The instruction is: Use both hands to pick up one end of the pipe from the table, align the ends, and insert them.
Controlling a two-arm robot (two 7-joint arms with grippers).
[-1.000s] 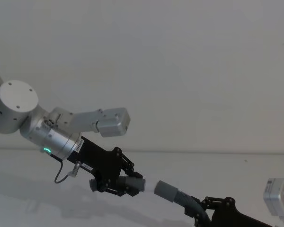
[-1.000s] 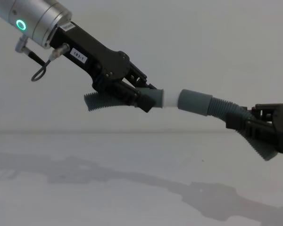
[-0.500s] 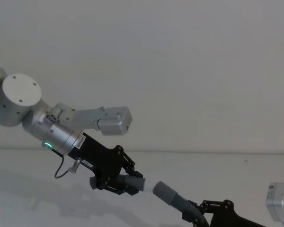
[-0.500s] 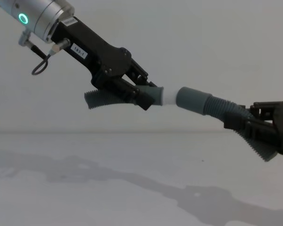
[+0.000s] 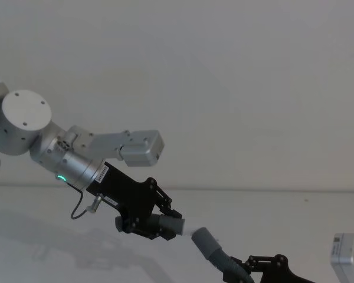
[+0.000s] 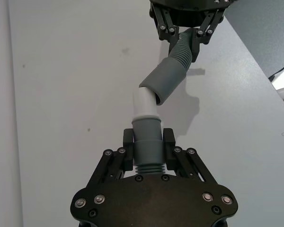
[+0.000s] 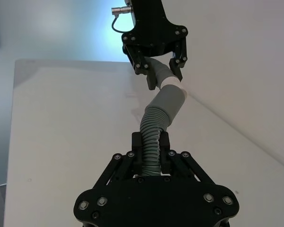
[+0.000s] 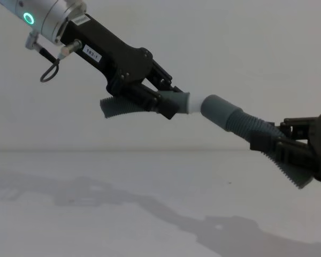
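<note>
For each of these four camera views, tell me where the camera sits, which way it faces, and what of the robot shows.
Head: high, facing down and forward; left end effector holds the spigot piece.
Chest: low, looking across the table; both arms meet mid-air.
Left wrist: behind its fingers, facing the right end effector.
Right wrist: behind its fingers, facing the left end effector.
Shared: white spigot tip at the socket cuff, not fully seated.
</note>
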